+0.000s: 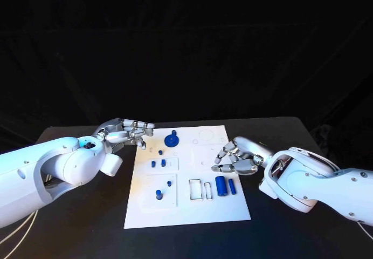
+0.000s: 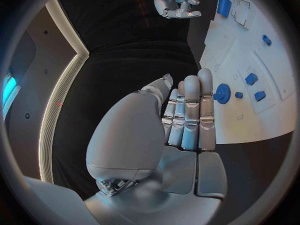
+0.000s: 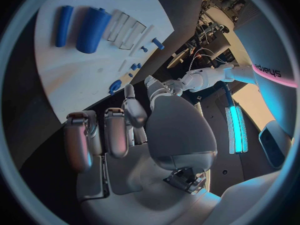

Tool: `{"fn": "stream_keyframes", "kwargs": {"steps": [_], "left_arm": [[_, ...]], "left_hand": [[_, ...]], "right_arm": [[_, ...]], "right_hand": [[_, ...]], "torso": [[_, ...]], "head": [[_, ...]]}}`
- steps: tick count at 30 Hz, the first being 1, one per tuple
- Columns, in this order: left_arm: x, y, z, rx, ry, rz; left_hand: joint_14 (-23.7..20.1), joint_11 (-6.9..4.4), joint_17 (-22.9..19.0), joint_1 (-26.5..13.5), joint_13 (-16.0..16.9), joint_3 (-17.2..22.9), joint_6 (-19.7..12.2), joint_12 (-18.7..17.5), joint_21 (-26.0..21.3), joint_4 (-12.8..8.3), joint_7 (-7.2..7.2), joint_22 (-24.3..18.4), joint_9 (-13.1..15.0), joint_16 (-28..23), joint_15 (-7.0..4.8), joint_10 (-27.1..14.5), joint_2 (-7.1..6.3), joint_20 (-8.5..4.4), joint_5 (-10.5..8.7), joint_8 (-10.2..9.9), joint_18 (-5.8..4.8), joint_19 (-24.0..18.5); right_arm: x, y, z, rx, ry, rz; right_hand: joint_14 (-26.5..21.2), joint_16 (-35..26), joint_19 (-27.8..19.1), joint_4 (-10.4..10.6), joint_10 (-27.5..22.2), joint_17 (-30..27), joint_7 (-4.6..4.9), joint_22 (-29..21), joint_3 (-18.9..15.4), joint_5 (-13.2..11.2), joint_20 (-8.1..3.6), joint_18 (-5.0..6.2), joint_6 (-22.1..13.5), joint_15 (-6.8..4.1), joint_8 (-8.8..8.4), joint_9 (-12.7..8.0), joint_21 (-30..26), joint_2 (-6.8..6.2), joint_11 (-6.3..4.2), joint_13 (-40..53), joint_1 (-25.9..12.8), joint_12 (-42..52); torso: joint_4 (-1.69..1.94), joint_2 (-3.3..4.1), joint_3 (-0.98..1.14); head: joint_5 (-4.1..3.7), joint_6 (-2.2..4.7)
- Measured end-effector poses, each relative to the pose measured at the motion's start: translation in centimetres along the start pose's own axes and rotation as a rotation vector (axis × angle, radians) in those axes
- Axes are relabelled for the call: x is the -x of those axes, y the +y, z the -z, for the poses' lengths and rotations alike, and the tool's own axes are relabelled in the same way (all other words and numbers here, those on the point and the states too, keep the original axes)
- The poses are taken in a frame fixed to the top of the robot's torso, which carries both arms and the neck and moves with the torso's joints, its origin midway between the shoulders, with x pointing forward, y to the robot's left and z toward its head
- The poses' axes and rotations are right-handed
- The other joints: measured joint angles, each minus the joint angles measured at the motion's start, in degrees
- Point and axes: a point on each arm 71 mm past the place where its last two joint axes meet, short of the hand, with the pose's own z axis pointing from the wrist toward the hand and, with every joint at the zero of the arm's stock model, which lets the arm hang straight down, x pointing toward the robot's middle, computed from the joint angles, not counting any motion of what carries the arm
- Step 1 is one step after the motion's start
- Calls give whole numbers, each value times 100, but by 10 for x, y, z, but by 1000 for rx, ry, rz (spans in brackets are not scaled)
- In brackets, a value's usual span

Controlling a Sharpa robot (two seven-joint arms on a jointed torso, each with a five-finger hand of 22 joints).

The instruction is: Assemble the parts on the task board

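White task board [image 1: 186,216], right robot hand [image 1: 235,158] and left robot hand [image 1: 128,132] both empty, fingers apart.

White task board [image 1: 186,213] flat mid-table; blue parts [image 1: 226,185] scattered on it

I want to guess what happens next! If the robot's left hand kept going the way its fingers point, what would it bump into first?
Probably the round blue part. The left hand points at it across the white board, though depth is hard to judge.

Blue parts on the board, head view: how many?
8. Round part at the far end; three small ones mid-left; two near-left; two cylinders by the right hand, which may hide more.
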Motion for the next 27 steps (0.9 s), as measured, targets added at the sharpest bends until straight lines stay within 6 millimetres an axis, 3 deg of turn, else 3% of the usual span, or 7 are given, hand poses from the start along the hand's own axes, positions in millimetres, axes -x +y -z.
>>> {"fn": "stream_keyframes", "kwargs": {"steps": [4,6,10,16,27], "left_arm": [[0,2,0,4,1,4],[0,3,0,5,1,6],[-1,4,0,9,2,9],[-1,5,0,10,3,11],[-1,5,0,11,4,12]], "left_hand": [[0,0,0,0,0,0,0,0,0,0,0,0,0,0,0,0,0,0,0,0,0,0],[0,0,-3,0,3,0,0,0,-17,0,0,0,0,0,0,0,0,0,0,23,0,0],[0,0,-5,0,5,0,0,0,-27,0,0,1,0,0,0,0,0,0,0,23,0,0],[0,0,-5,0,5,0,0,0,-27,0,0,1,0,0,0,0,0,0,0,23,0,0],[0,0,-4,0,4,0,0,0,-27,0,0,1,0,0,0,0,0,0,0,23,0,0]], "right_arm": [[-3,-11,12,-65,9,2],[-8,-13,16,-86,16,15],[-17,-17,21,-120,28,53],[-27,-20,23,-156,31,109],[-40,-18,15,-176,27,166]], "right_hand": [[0,205,0,100,114,0,2,0,-222,4,0,-7,-59,0,81,165,140,37,11,300,37,354],[0,221,0,129,114,0,3,0,-301,32,0,-87,-89,0,85,220,144,37,11,312,37,371],[0,255,0,186,114,0,15,-1,-403,105,0,-87,-113,1,130,285,144,60,11,312,61,415],[0,316,0,325,114,-1,14,-1,-573,281,0,-87,-152,1,153,391,143,60,11,312,60,455],[0,315,0,381,114,-2,-7,-1,-629,304,1,-87,-173,1,175,432,143,60,11,311,60,455]], "torso": [[-16,-18,1],[-20,-21,2],[-18,-26,4],[-9,-23,1],[-4,-20,-5]], "head": [[-87,-8],[-112,-13],[-155,-24],[-177,-46],[-151,-73]]}}
